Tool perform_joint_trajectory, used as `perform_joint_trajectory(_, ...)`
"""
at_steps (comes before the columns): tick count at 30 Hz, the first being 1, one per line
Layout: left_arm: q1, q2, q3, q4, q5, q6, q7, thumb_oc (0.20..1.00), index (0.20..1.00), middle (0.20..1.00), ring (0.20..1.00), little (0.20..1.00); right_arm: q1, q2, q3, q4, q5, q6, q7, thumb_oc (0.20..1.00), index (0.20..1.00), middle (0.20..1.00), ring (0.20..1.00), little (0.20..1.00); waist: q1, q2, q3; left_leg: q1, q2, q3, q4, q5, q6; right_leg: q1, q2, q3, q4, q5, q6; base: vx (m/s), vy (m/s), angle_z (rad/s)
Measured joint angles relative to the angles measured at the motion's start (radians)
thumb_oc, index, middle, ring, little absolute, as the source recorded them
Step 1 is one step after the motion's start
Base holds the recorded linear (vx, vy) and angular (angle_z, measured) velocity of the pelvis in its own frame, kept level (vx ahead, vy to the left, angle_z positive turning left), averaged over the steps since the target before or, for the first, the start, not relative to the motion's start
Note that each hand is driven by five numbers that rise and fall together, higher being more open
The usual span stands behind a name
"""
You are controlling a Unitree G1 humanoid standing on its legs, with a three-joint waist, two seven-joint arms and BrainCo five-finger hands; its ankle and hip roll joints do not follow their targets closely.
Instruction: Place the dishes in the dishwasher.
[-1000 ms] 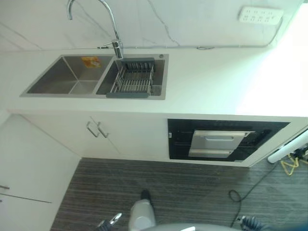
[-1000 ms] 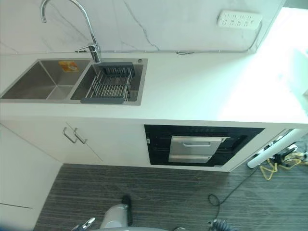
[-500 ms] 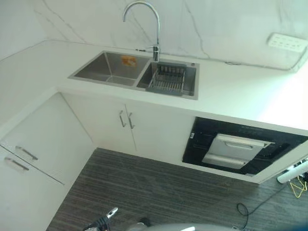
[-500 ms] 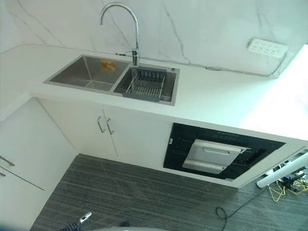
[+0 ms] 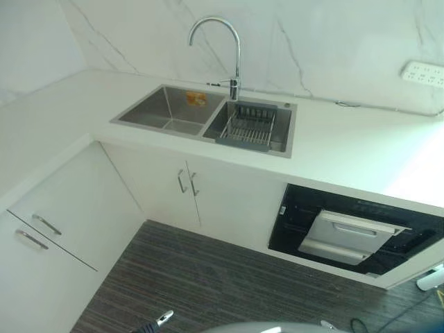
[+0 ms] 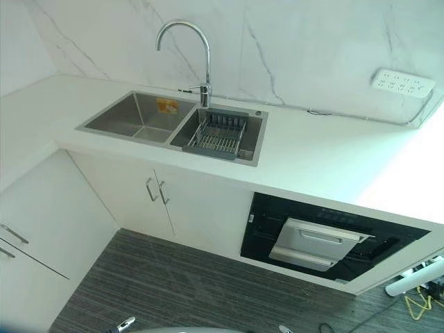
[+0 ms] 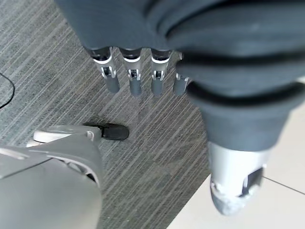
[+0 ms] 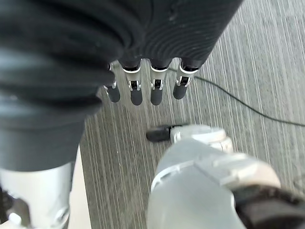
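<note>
**Kitchen corner, both hands empty over the floor**

Left eye view: white L-shaped countertop with a steel double sink. Curved tap stands behind the divider between the two basins. A wire dish rack sits in the basin nearer the dishwasher; whether any dishes lie in it cannot be told. The other basin carries an orange sticker on its back wall. Under the counter, to the right of the sink, the black-fronted dishwasher with its silver door tilted partly out. White cabinet doors below the sink.

Right eye view: same scene; a white power strip on the marble wall above the counter's right end.

Left wrist view: left hand hangs over grey striped flooring, fingers straight, relaxed, nothing held.

Right wrist view: right hand likewise over the flooring, fingers straight, loosely spread, nothing in them
</note>
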Motion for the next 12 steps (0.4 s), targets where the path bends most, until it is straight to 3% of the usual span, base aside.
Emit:
perform_joint_trajectory(3,0.007,-0.019,-0.001,0.001,0.001,0.01,-0.023,1.0,1.0,1.0,1.0,1.0,0.012,0.0,0.001,0.0,0.0,0.005,0.001,1.0,1.0,1.0,1.0,1.0,0.0,0.003,-0.007,0.008,0.016,0.0,-0.001,-0.005,-0.014,0.011,0.016,-0.001,0.0,-0.019,-0.005,0.05,-0.045,-0.02)
perform_joint_trajectory(12,0.007,-0.026,-0.006,0.0,0.001,0.009,-0.077,1.0,1.0,1.0,1.0,1.0,0.016,-0.006,0.001,0.0,-0.002,-0.004,0.002,1.0,1.0,1.0,1.0,1.0,-0.002,-0.007,-0.01,0.014,0.02,0.001,-0.001,-0.005,-0.015,0.012,0.021,0.001,0.0,-0.021,-0.01,0.03,-0.017,-0.01)
